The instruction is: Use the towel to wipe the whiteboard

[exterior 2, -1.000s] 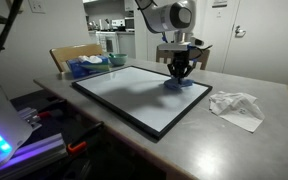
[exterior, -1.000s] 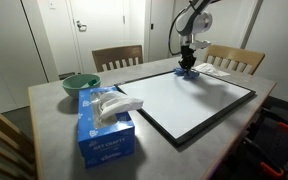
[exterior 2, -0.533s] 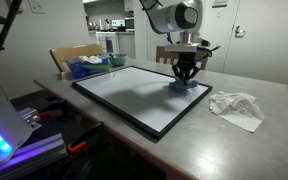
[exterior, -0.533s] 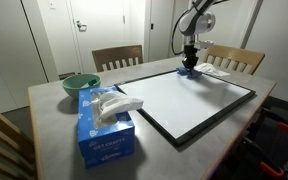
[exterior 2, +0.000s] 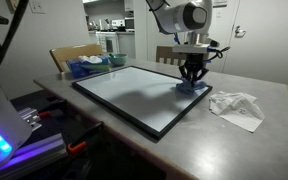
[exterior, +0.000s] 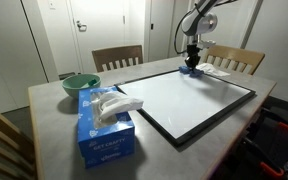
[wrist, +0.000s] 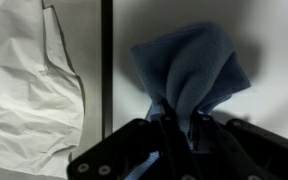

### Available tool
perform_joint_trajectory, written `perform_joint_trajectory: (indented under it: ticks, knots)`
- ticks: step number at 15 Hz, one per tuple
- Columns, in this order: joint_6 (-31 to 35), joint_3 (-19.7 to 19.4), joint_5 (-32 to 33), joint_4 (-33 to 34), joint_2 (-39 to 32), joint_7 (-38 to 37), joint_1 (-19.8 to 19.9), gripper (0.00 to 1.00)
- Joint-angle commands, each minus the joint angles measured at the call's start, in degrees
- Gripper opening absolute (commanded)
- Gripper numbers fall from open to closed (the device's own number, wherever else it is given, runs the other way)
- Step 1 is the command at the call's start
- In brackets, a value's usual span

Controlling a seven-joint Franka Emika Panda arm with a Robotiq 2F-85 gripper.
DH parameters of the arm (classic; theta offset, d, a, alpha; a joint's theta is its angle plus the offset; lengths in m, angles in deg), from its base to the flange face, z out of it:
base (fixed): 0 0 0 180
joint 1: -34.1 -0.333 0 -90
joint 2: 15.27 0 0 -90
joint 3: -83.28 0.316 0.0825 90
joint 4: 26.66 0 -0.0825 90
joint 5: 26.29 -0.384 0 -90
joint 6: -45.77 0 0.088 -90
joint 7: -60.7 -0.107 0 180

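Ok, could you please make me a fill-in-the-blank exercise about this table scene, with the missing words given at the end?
1. The gripper is shut on a towel of ____ colour.
2. The whiteboard has a frame of ____ colour.
3. Next to the tissue box stands a bowl of ____ colour.
Missing words: blue; black; green.

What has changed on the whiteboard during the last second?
The gripper, shut on the blue towel, slid the towel across the whiteboard toward the edge beside the crumpled white paper. Nothing was let go or newly grasped. The whiteboard, the paper, the tissue box and the green bowl stayed in place.
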Motion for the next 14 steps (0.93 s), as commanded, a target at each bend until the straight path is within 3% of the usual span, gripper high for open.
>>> perform_joint_trajectory:
  ticks: [1,7,14]
  knots:
    - [-0.58,0.44,-0.30,4.40,-4.70,1.06,2.02,0.04]
    - [-0.96,-0.85,1.39,2.83,-3.42,-0.54,0.91,0.04]
    - [-4.78,-4.08,4.16,2.05,-2.80,-7.41,-0.82,0.04]
